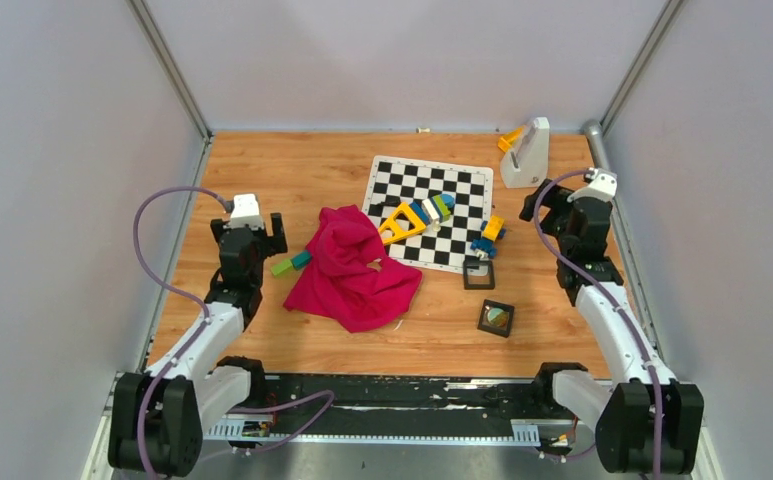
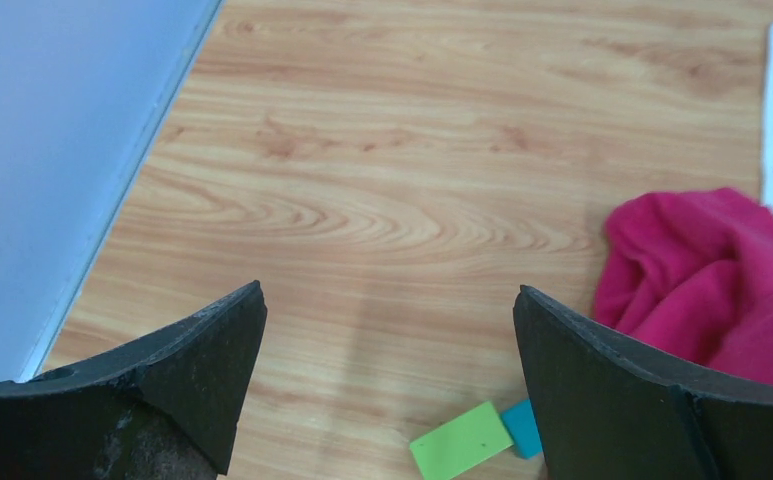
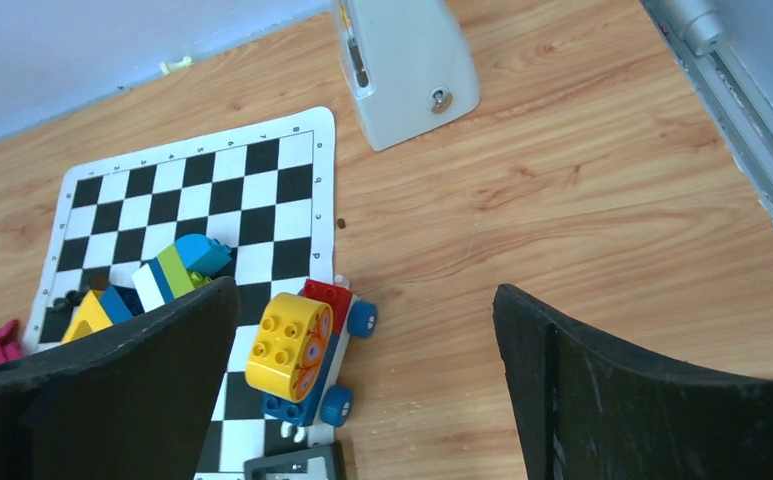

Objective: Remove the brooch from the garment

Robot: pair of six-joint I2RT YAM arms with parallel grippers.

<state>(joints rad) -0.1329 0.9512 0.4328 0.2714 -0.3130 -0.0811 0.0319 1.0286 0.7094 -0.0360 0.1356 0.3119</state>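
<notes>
The garment (image 1: 352, 268), a crumpled magenta cloth, lies left of centre on the wooden table; its edge shows in the left wrist view (image 2: 712, 290). I see no disc on the cloth. A small round yellow-green disc, the brooch (image 1: 499, 318) by its look, lies inside a black square frame to the right of the garment and apart from it. My left gripper (image 1: 259, 240) (image 2: 390, 300) is open and empty, just left of the garment. My right gripper (image 1: 562, 215) (image 3: 364, 290) is open and empty at the far right, over bare wood beside a toy car.
A chequered board (image 1: 462, 190) carries toy blocks and a yellow triangle (image 1: 402, 222). A toy car (image 3: 302, 350) sits at its right edge. A second black frame (image 1: 479, 272) lies below the board. A green block (image 2: 460, 440) lies by the garment. A grey-white box (image 1: 527, 152) stands at the back right.
</notes>
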